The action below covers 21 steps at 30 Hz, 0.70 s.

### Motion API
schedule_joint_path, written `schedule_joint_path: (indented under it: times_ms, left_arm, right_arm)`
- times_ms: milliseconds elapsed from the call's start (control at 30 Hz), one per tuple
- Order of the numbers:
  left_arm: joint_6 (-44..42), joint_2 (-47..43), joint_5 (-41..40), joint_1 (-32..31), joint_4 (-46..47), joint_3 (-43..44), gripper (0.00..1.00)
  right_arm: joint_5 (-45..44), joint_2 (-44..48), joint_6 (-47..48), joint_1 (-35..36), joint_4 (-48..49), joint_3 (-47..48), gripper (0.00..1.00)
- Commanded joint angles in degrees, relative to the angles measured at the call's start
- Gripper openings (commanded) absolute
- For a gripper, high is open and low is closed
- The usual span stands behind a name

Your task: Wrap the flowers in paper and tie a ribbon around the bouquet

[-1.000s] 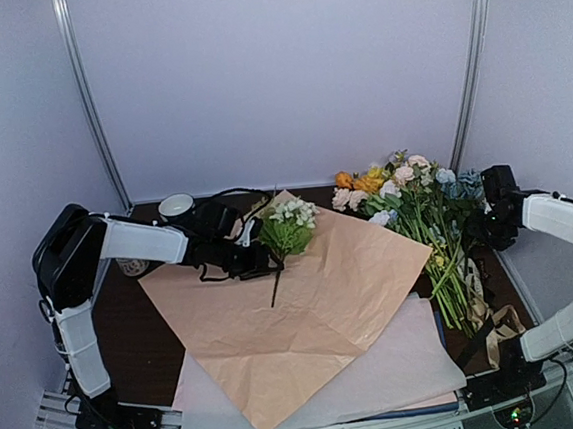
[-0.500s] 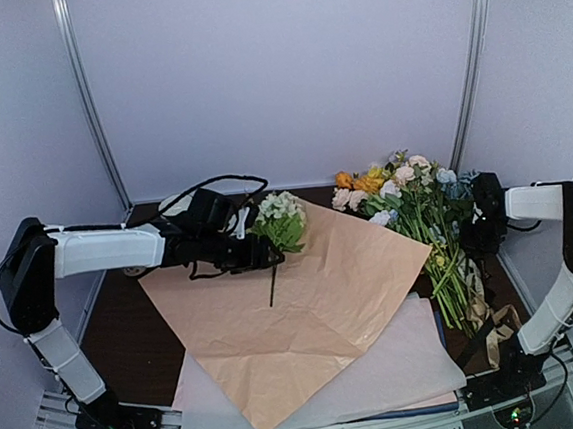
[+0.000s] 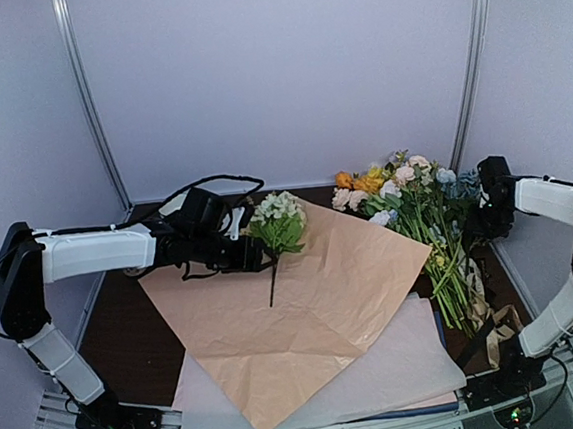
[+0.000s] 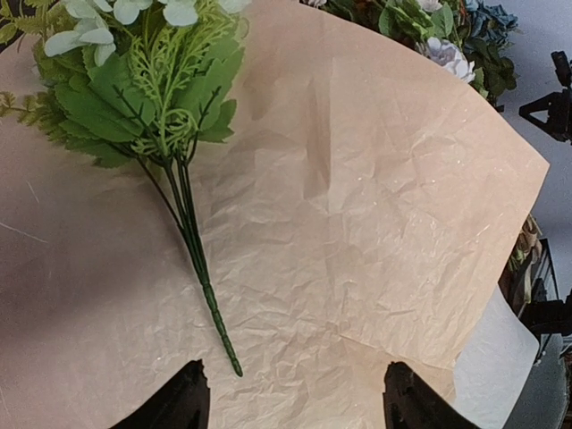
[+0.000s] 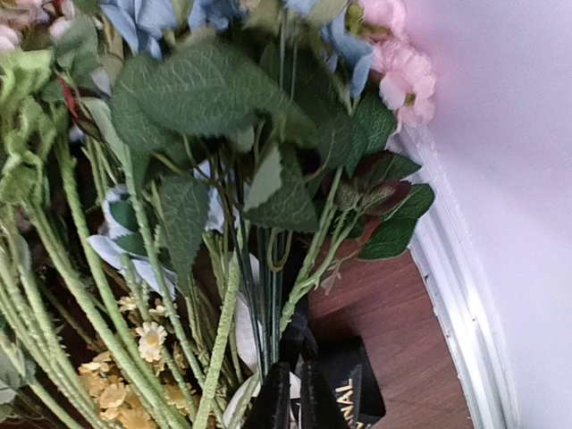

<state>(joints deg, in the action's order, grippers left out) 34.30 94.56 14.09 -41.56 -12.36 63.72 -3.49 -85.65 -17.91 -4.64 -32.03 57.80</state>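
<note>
The white flower sprig (image 4: 134,98) is being borne by the paper (image 4: 375,223) beside the wide left tool (image 4: 299,395) (gripping nothing); the right tool (image 5: 295,398) is being held shut amid loose stems (image 5: 219,344).

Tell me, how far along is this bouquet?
Early days. Done: the beige paper lies spread flat, and one white-flowered sprig lies on it, clear of the open left gripper. In hand: the right gripper is shut among the stems of the loose bunch; whether it pinches one is unclear. Left: more flowers onto the paper, then all the wrapping and tying; nothing is rolled or bound yet.
</note>
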Motion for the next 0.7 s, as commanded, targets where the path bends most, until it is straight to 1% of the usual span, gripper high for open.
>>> schedule_joint_path:
  times_ms: [0,33,100,200,333,400,433,467,533,600,633,667]
  left_arm:
    - [-2.3,-0.7,-1.0,0.2,-0.6,0.3,0.70]
    - [-2.7,-0.7,-1.1,0.2,-0.8,0.5,0.70]
    - [-3.1,-0.7,-1.3,0.2,-1.4,0.7,0.71]
    - [-3.5,-0.9,-1.4,0.2,-1.8,0.7,0.71]
    - [-3.5,-1.4,-2.0,0.2,-2.0,-0.1,0.71]
    - [-3.5,-1.5,-2.1,0.2,-2.0,-0.4,0.71]
    - [-3.4,-1.5,-2.1,0.2,-2.0,-0.5,0.71]
    - [-3.3,-1.5,-2.2,0.2,-2.0,-0.7,0.70]
    - [-3.2,-1.6,-2.3,0.2,-1.9,-0.9,0.70]
    - [-3.2,-1.7,-2.5,0.1,-1.7,-1.0,0.70]
    - [-3.2,-1.6,-2.5,0.2,-1.7,-0.9,0.70]
    - [-3.3,-1.5,-2.5,0.2,-1.7,-0.9,0.70]
  right_arm:
    - [-3.4,3.2,0.4,-0.5,0.2,1.5,0.21]
    - [-3.2,2.0,0.2,-0.5,0.0,1.8,0.31]
    - [-2.1,-0.9,-0.4,-0.7,-1.1,3.1,0.40]
    - [0.4,-5.7,-0.9,-0.9,-1.2,4.2,0.43]
    - [1.2,-10.8,-1.2,-1.6,-1.1,6.2,0.42]
    - [1.1,-12.8,-1.1,-2.0,-1.3,7.1,0.39]
    - [1.2,-13.5,-1.1,-2.1,-1.5,7.6,0.35]
    - [1.3,-13.9,-1.0,-2.2,-1.4,7.6,0.31]
    - [1.9,-13.9,-0.2,-2.2,-1.0,7.6,0.17]
    - [2.0,-13.2,0.8,-2.2,-0.5,7.3,0.06]
    - [1.6,-12.7,1.3,-2.3,-0.6,7.3,0.02]
    - [1.1,-12.3,2.0,-2.2,-0.6,7.4,0.00]
